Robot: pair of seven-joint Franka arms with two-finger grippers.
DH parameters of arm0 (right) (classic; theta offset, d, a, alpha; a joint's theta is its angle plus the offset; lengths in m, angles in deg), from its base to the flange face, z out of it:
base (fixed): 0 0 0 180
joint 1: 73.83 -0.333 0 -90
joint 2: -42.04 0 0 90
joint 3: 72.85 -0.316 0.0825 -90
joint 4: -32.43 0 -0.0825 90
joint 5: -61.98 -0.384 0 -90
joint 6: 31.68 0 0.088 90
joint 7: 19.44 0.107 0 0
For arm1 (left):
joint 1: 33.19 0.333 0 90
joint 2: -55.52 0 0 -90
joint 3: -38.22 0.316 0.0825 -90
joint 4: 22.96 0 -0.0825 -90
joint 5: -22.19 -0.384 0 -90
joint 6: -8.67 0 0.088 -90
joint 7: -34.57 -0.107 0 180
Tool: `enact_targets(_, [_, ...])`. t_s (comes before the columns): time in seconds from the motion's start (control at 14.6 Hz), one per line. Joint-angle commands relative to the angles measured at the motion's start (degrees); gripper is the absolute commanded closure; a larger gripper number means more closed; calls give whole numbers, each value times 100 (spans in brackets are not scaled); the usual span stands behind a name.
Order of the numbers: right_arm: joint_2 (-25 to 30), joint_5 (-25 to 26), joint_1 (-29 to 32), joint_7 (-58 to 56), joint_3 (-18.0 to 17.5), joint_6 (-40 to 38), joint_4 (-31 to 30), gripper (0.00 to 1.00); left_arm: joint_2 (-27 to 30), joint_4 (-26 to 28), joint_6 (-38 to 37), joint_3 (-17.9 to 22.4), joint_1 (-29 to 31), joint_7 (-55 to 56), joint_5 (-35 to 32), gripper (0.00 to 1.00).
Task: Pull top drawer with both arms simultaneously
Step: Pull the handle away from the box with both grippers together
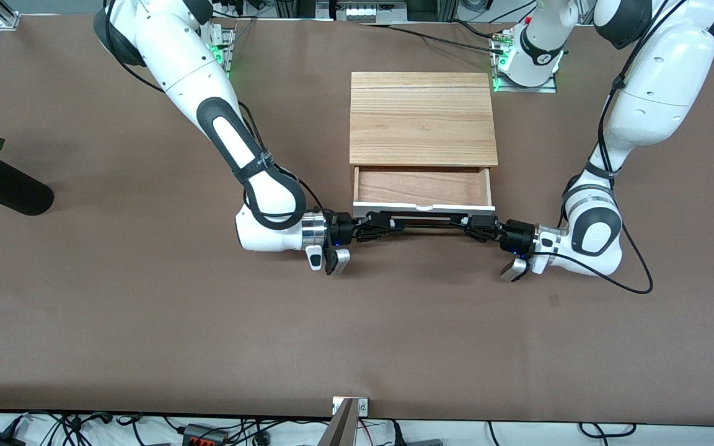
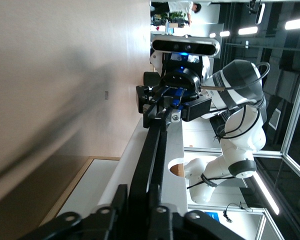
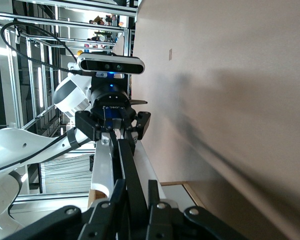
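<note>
Clamping the black bar handle (image 1: 428,222) from opposite ends, the left end effector (image 1: 476,227) and right end effector (image 1: 374,227) each hold it between closed fingers. The top drawer (image 1: 422,187) projects partly open from the wood cabinet (image 1: 422,118), mid-desk (image 1: 146,322).

The drawer (image 1: 422,189) juts open from the cabinet (image 1: 423,118) at the counter's (image 1: 146,322) middle, its handle (image 1: 425,221) spanned by the right gripper (image 1: 374,227) and left gripper (image 1: 476,227), while the counter toward the front edge lies bare and a vase (image 1: 7,186) sits at the far left side.
</note>
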Motion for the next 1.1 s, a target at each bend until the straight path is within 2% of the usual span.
enact_targets(0.0, [-41, 100, 241, 338, 69, -15, 279, 97, -60, -85, -58, 33, 101, 114, 127, 5])
enact_targets(0.07, [-58, 100, 258, 338, 69, -15, 297, 97, -52, -76, -58, 24, 119, 70, 127, 0])
enact_targets(0.27, [-85, 100, 276, 338, 69, -15, 367, 97, -43, -76, -145, 24, 154, 69, 127, 0])
enact_targets(0.34, [-85, 91, 267, 338, 69, -6, 367, 86, -43, -76, -154, 24, 163, 69, 127, 0])
enact_targets(0.41, [-85, 91, 267, 338, 69, -6, 367, 61, -43, -76, -154, 24, 180, 69, 127, 0])
enact_targets(0.48, [-85, 108, 267, 391, 69, -15, 376, 8, -34, -84, -154, 24, 198, 69, 119, 0])
enact_targets(0.62, [-50, 126, 276, 750, 77, -15, 385, 0, -34, -102, -154, 24, 207, 69, 127, 0])
enact_targets(1.03, [20, 784, 372, 1577, 139, -120, 517, 0, 176, -163, -128, 51, 224, 157, 110, 0])
